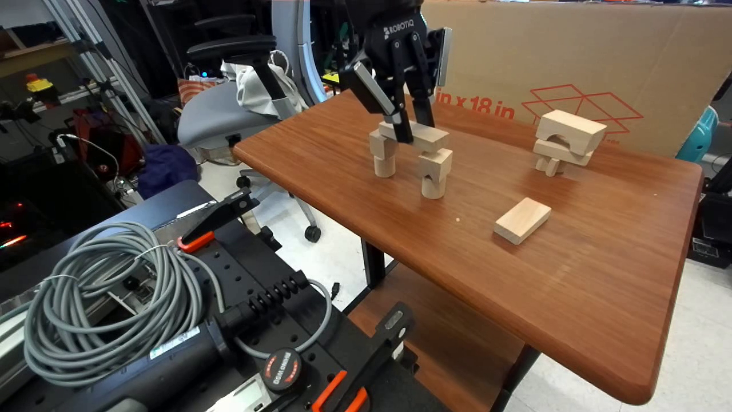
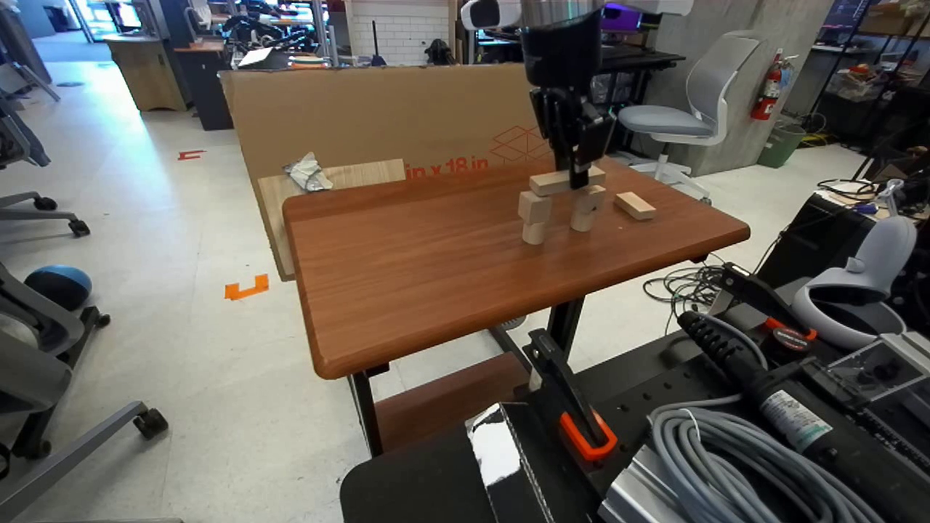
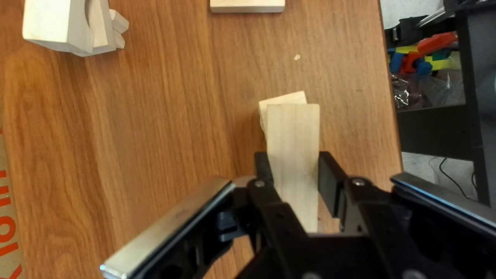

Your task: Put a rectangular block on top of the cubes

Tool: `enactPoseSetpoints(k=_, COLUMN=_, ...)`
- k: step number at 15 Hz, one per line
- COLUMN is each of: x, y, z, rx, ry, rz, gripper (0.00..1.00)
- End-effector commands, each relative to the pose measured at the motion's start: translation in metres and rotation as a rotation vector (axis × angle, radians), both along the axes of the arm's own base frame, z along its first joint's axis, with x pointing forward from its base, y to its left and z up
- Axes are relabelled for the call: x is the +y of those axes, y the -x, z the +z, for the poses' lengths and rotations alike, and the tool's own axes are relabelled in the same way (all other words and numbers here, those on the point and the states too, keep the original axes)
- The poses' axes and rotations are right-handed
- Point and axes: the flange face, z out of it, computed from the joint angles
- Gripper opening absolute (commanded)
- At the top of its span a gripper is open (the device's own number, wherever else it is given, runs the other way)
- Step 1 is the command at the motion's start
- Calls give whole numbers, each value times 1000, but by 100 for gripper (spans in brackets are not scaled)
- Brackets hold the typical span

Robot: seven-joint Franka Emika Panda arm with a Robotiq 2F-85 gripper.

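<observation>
The black Robotiq gripper (image 1: 415, 130) points down above the reddish-brown wooden table (image 1: 572, 274), its jaws clamped on the long sides of a long, slim, pale natural-wood bar (image 3: 293, 143). In an exterior view the bar lies across a small, pale natural-wood cube (image 1: 378, 145) at left and a matching pale wooden cube (image 1: 433, 166) to the right and nearer, the latter turned slightly against it; whether they bear its weight, I cannot tell. Each stands on a short, pale wooden cylinder (image 1: 385, 166). Farther right and nearer lies a shorter, wider, flat pale wooden block (image 1: 522, 221); at far right stands an arch of pale wooden blocks (image 1: 572, 131).
</observation>
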Motion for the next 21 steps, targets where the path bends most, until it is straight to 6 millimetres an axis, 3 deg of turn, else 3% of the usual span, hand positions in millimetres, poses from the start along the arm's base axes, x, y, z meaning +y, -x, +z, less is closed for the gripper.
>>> enactPoseSetpoints(k=1, x=-2, y=5, z=-3, rx=23, ry=37, rz=8, gripper=9)
enactPoseSetpoints(k=3, x=-2, y=7, z=-3, rx=31, ry=50, rz=10, gripper=9)
enactPoseSetpoints(k=4, x=-1, y=8, z=-2, rx=38, ry=57, rz=8, gripper=59)
enactPoseSetpoints(k=6, x=-1, y=11, z=-3, rx=51, ry=68, rz=10, gripper=66)
enactPoseSetpoints(k=10, x=3, y=18, z=-3, rx=60, ry=71, rz=1, gripper=96)
enactPoseSetpoints(k=13, x=5, y=22, z=7, rx=28, ry=47, rz=-43, gripper=100)
enactPoseSetpoints(k=17, x=0, y=24, z=43, rx=-18, ry=-38, rz=-258, gripper=100)
enactPoseSetpoints(k=21, x=-7, y=7, z=85, rx=-36, ry=-46, rz=-484, gripper=100)
